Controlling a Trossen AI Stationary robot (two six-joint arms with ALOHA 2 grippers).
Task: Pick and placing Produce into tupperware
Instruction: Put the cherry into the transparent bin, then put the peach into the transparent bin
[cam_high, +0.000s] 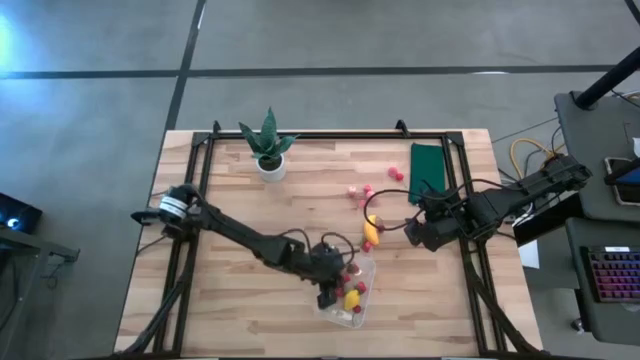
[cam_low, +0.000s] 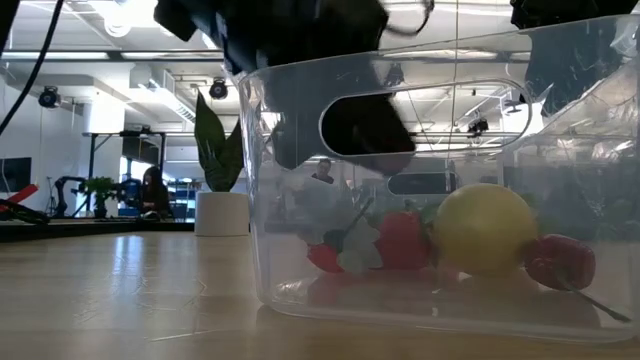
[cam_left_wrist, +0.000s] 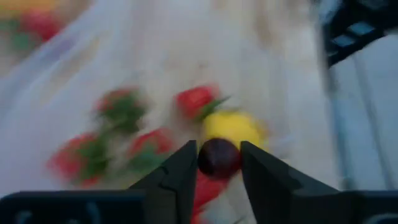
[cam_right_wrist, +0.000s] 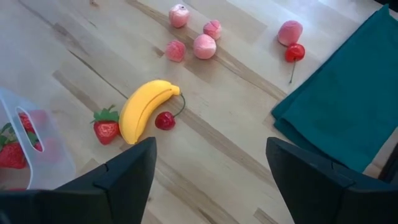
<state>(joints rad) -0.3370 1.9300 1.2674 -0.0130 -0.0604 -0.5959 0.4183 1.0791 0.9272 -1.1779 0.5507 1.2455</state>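
Note:
The clear tupperware (cam_high: 348, 300) stands near the table's front edge. It holds a yellow lemon-like fruit (cam_low: 485, 230), strawberries (cam_low: 400, 240) and a dark cherry (cam_low: 560, 260). My left gripper (cam_high: 328, 292) hangs over the tub's opening, shut on a dark red cherry (cam_left_wrist: 219, 157). My right gripper (cam_high: 412, 236) hovers open above the table, right of the banana (cam_right_wrist: 146, 109). A strawberry (cam_right_wrist: 107, 127) and a stemmed cherry (cam_right_wrist: 165, 120) lie against the banana. Pink pieces (cam_right_wrist: 204, 45) lie farther back. My left gripper pinches the dark cherry's two sides (cam_left_wrist: 205, 158) between its two fingers. The fingers slant down from the table's left side into the tub's opening. The cherry is lifted clear, above the lemon-like fruit (cam_left_wrist: 231, 127) and the strawberries in the tub.
A dark green cloth (cam_high: 428, 170) lies at the back right, with a pink piece and a cherry (cam_right_wrist: 294, 52) beside its edge. A spiky plant in a white pot (cam_high: 268, 152) stands at the back left. Bare wood stretches left of the tub.

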